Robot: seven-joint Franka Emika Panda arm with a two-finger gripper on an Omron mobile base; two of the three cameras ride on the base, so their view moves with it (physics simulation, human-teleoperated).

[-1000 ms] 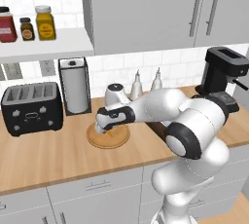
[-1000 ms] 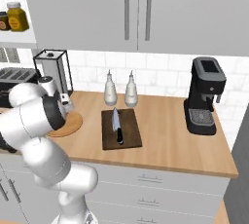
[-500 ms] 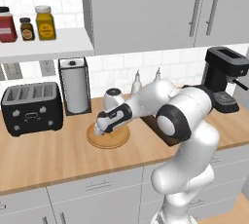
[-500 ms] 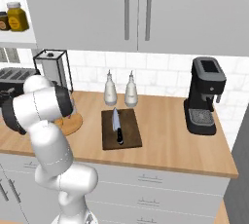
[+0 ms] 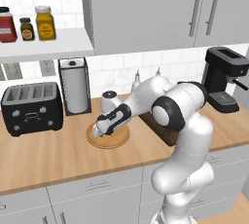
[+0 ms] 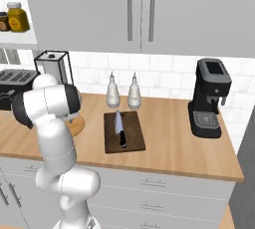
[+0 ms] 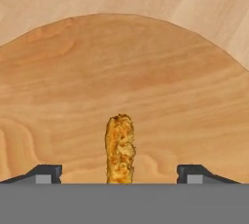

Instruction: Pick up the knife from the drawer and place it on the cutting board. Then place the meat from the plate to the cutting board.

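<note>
Meat (image 7: 119, 148): lower centre of hand view, lying on plate (image 7: 121, 72), between the finger tips. Gripper (image 7: 119, 173) wide apart, nothing gripped. Knife (image 6: 119, 129) already on cutting board (image 6: 134, 141), mid-frame. Risk: sliver is thin; an off-centre close could nudge it aside, missing grip.

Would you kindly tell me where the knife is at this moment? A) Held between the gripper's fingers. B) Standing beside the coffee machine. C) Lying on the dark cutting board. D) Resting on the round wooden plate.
C: the knife lies flat on the cutting board in the right base view, while the gripper is over the plate with the meat between its spread fingertips.
</note>
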